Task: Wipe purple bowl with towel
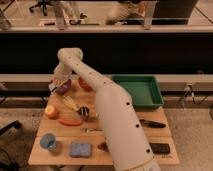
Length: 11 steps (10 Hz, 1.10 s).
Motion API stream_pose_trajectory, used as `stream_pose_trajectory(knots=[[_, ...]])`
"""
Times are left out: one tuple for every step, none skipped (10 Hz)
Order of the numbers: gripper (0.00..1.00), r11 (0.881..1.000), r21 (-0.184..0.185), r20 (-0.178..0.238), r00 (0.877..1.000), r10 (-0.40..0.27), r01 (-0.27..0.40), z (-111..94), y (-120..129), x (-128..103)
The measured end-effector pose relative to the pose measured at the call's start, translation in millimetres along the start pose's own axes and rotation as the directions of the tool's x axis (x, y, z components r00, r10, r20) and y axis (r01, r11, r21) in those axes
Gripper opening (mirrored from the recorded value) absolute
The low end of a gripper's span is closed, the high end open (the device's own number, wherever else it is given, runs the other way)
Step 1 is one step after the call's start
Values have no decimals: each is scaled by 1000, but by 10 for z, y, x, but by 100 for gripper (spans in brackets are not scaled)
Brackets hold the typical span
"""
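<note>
The purple bowl (64,89) sits at the back left of the wooden table (125,150). My gripper (56,84) hangs down from the white arm (107,115) right at the bowl's left rim. A pale scrap, the towel (52,87), shows at the gripper's tip, pressed against the bowl's left side. The gripper looks shut on it. The wrist hides part of the bowl's far rim.
A red-orange bowl (84,84) stands just right of the purple bowl. A green tray (141,93) is at the back right. Apple (51,111), banana (70,103), metal cup (84,112), blue cup (47,142) and blue sponge (80,149) lie in front. Dark items (151,123) lie right.
</note>
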Motion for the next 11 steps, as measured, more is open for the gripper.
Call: stream_pose_trajectory(knots=[[1,1000,-7,-3,1000,14,-14,-44,84,46],[1,999,-15,-10,999,33,-33,-81,174,108],[1,998,-20,-18,998,53,-53,-107,247,167],[1,997,-26,-27,997,73,-74,-104,319,232],[1,995,-30,-39,995,94,-95,-110,376,307],[1,992,-28,-63,991,119,-121,-126,420,431],[1,991,-26,-82,988,129,-132,-139,433,523],[1,990,-22,-100,986,135,-137,-145,421,582],[1,989,-16,-123,982,142,-145,-125,370,678],[1,989,-12,-137,980,143,-146,-105,305,746],[1,990,-9,-145,980,140,-143,-94,263,780]])
